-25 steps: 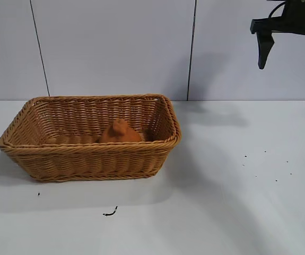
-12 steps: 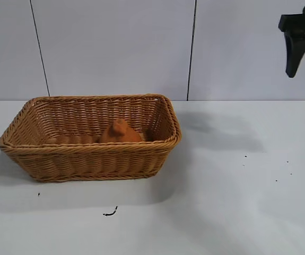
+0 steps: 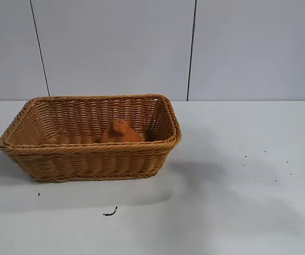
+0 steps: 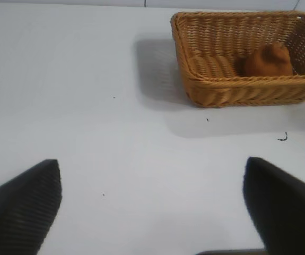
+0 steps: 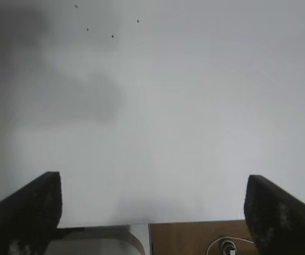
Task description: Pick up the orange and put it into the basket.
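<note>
Orange-brown object is seen inside basket (image 3: pixel 91 136), left on table (image 3: pixel 237 180). Left gripper (image 4: pixel 152 204) & right gripper (image 5: pixel 152 212) are spread wide, nothing held.

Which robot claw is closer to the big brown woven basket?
Left. The left gripper faces the tan wicker basket across bare table; the right gripper sees only table, no basket.

A white bench (image 3: pixel 237 212) fills the lower half of the exterior view, marked by a few small dark specks (image 3: pixel 276 180) and one curled black scrap (image 3: pixel 110 212). Soft grey shadows lie across it. Behind stands a pale grey panelled wall (image 3: pixel 115 48), divided by two thin dark vertical seams (image 3: pixel 191 50). The lighting is even and diffuse.
</note>
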You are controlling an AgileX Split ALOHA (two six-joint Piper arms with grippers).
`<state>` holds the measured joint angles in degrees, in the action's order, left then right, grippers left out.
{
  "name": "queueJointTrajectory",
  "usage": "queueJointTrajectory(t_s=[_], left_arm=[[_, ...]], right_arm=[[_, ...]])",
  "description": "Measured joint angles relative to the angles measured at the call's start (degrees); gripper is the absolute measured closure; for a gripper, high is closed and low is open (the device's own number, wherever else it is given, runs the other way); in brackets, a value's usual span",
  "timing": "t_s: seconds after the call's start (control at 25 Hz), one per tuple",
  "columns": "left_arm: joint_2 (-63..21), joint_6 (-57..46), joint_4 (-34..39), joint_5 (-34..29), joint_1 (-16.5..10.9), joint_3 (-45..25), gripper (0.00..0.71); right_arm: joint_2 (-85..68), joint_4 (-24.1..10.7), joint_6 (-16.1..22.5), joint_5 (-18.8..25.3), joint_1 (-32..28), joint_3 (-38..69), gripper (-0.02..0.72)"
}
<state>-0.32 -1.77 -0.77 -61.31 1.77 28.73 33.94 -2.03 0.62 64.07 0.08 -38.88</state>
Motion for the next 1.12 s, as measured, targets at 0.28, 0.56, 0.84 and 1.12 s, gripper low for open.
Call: queueJointTrajectory(t_s=[0.28,0.56,0.84,1.12], left_arm=[[0.00,0.00,0.00,0.00,0.00,0.00,0.044],[0.00,0.00,0.00,0.00,0.00,0.00,0.044],[0.00,0.00,0.00,0.00,0.00,0.00,0.044],[0.00,0.00,0.00,0.00,0.00,0.00,0.044]], right_arm=[[-20.65,1.31,-0.99,-4.58,0.00,10.38,0.066],[-32.96,1.66,-0.99,-5.53,0.00,10.76,0.066],[-34.16,1.66,-0.99,-5.58,0.00,10.78,0.066],[-34.16,1.66,-0.99,-5.58,0.00,10.78,0.066]])
